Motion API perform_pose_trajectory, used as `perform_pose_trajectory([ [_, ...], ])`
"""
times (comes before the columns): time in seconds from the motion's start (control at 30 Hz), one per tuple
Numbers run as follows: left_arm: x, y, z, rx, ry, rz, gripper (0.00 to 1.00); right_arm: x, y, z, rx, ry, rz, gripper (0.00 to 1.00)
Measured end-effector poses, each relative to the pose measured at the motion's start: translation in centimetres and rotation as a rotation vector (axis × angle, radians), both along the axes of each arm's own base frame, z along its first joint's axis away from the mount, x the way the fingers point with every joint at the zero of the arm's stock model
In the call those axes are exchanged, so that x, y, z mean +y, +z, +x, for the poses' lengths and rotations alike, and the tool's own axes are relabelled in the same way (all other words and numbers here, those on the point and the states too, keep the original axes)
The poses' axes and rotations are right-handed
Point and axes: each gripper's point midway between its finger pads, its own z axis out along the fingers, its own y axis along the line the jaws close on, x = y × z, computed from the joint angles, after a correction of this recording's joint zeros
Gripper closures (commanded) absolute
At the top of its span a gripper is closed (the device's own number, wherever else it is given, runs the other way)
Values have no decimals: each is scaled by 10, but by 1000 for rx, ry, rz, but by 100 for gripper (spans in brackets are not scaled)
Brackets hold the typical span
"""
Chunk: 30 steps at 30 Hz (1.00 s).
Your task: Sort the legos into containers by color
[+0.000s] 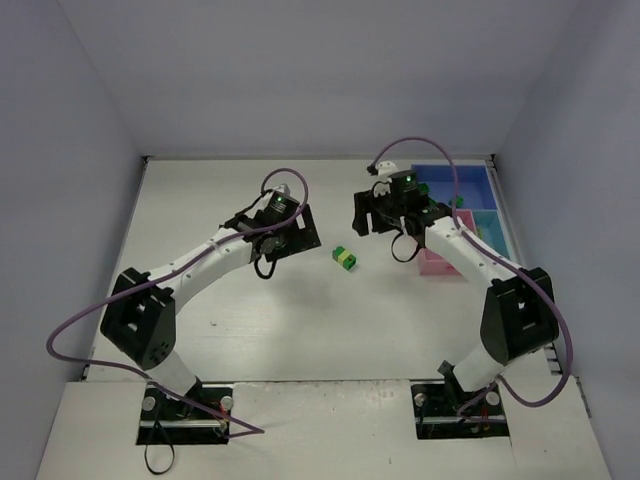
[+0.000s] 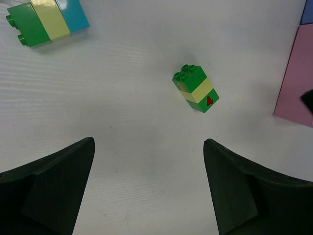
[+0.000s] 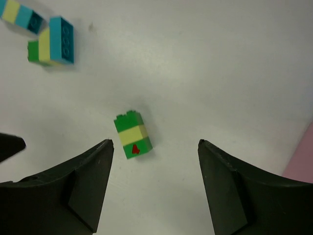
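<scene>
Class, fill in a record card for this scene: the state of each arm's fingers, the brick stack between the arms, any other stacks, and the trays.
Left fingers: open, empty
Right fingers: open, empty
Stack between arms: green-yellow-green stack, lying on the table, red mark on one end brick, untouched
Other stacks: green-yellow-cyan stack; near it a yellow-and-cyan stack
Trays: blue tray and pink tray, side by side at the table's right, by the right arm
</scene>
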Motion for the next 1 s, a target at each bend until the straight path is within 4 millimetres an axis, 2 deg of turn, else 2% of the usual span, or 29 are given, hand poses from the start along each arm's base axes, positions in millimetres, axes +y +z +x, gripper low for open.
perform_pose_trajectory([
  [0.1, 4, 1, 1, -19, -37, 27, 16, 6, -30, -25, 78, 66, -34, 33],
  [0.17, 6, 3, 1, -32, -66, 35, 16, 11, -41, -35, 114, 98, -49, 33],
  [0.37, 34, 20, 2, -90, -127, 38, 16, 30, -66, -49, 158, 186, -95, 32],
  [0.57, 55, 36, 5, -142, -171, 38, 16, 34, -100, -59, 230, 240, -159, 33],
  [0.73, 56, 38, 2, -159, -219, 52, 16, 25, -125, -64, 279, 266, -226, 36],
  [1.0, 58, 29, -4, -139, -254, 72, 16, 26, -139, -61, 287, 318, -275, 42],
])
